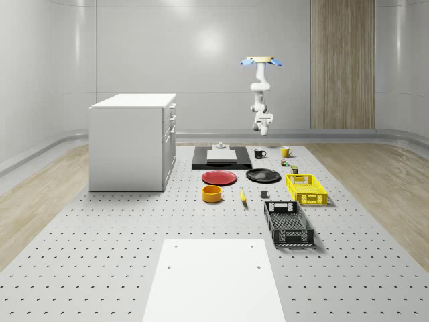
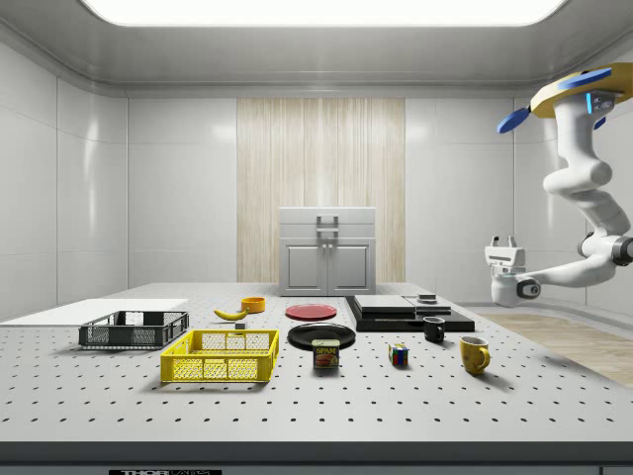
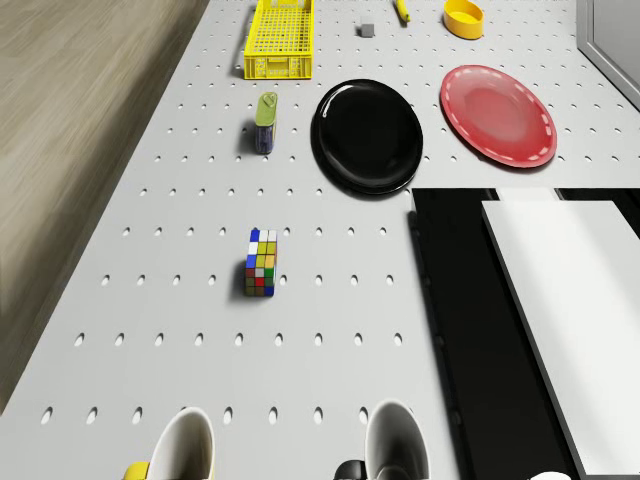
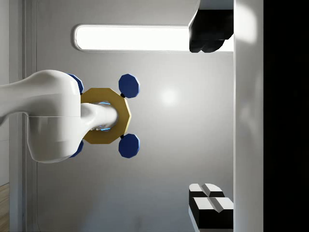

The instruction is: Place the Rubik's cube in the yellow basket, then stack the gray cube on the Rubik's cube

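1. Side view: the drone (image 2: pixel 584 91) hovers high off the table's far end, and the gripper (image 2: pixel 505 243) points up, not down at the table.
2. Fingers look parted with nothing between them.
3. Rubik's cube (image 2: pixel 399 354) sits on the table well below the gripper, toward the yellow basket (image 2: pixel 222 357).
4. So I'd guess the wrist has to flip and drop first.

Clearly a simulated robotics test lab rather than a home or shop. Marked out by a large gray perforated table (image 1: pixel 100 248) like an optical breadboard, bare curved pale walls with one wood-panelled strip (image 1: pixel 342 64) and a long ceiling light (image 2: pixel 316 10). Furnished only with a plain white cabinet (image 1: pixel 132 141) and household props spread out like test samples.
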`<state>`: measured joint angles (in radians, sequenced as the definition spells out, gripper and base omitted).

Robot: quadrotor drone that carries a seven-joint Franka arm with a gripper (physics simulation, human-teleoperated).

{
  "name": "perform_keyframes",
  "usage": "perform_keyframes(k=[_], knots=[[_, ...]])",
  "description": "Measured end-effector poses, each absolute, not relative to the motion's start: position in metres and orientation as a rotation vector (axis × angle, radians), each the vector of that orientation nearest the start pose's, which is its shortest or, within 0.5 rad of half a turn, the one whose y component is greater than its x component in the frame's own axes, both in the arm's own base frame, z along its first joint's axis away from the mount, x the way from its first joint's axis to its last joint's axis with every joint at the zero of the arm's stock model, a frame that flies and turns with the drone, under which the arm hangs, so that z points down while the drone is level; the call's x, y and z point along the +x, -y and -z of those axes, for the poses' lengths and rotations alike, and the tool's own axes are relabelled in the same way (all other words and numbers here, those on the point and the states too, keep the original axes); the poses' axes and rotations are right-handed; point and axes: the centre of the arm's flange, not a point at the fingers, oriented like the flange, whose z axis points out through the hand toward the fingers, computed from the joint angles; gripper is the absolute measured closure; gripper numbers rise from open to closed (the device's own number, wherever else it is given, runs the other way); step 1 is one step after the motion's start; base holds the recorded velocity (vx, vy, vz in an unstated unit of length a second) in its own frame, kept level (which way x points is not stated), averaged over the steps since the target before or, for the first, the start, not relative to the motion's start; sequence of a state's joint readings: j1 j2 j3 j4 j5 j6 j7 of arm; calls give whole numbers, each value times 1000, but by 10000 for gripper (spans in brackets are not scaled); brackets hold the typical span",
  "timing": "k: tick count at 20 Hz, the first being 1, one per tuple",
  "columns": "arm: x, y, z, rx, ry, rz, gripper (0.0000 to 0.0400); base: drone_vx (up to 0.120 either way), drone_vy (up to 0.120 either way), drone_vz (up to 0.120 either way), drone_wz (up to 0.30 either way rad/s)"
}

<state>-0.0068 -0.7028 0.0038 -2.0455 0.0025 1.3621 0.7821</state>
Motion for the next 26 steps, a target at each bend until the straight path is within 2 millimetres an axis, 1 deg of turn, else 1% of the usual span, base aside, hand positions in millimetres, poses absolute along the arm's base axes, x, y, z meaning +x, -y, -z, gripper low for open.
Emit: perform_keyframes(k=[26], knots=[[302,-1,-691,-2898,-1201,64,0,120,120,0,0]])
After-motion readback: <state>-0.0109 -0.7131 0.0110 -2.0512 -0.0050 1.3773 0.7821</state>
